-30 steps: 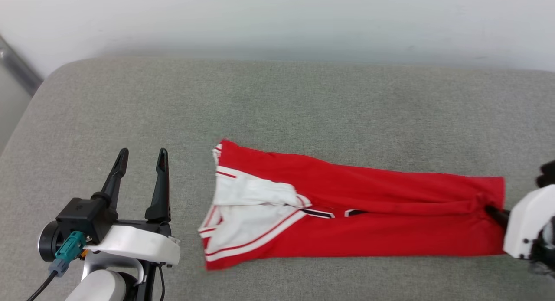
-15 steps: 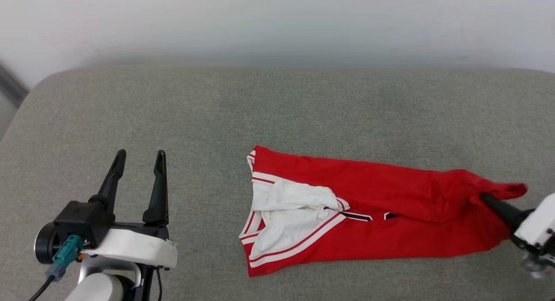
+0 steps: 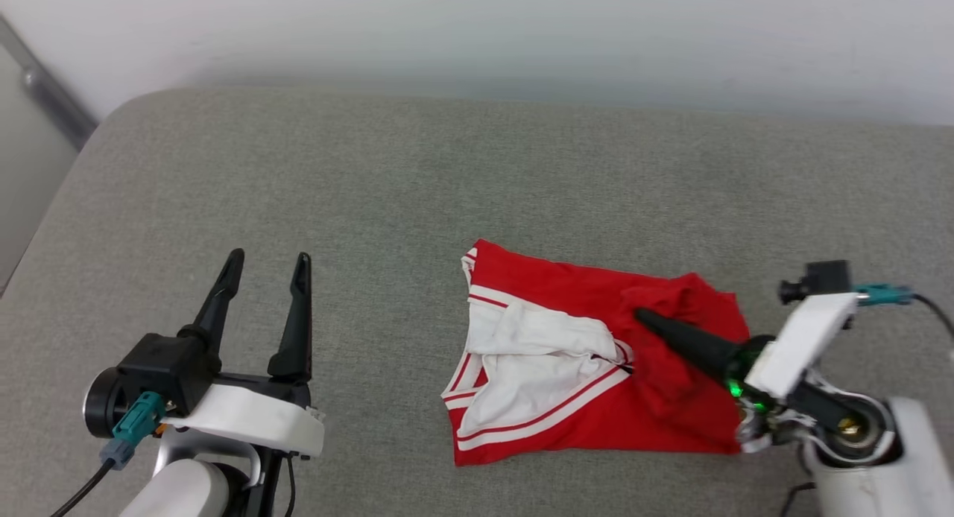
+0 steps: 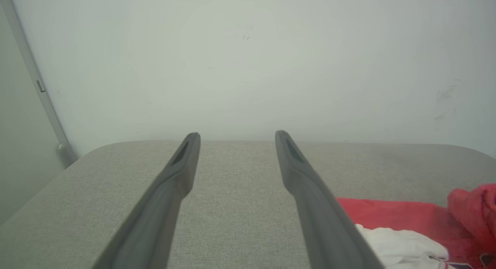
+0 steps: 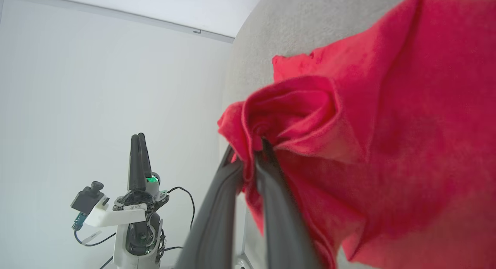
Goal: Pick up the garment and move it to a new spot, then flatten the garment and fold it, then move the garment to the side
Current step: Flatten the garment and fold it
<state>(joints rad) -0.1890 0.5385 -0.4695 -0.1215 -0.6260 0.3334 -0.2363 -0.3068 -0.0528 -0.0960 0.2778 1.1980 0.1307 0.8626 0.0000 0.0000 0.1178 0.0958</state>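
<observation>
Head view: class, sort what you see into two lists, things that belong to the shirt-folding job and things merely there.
Belongs to the job: the shirt, red and white, bunched at one end; the right gripper, shut on its red cloth; the left gripper, open, apart from it.
Merely there: the grey cushion; the white wall.

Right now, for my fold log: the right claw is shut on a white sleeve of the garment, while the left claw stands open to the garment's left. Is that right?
Not quite. The right claw is shut on bunched red fabric of the garment, not a white sleeve; the right wrist view shows it. The left claw does stand open to the garment's left.
</observation>
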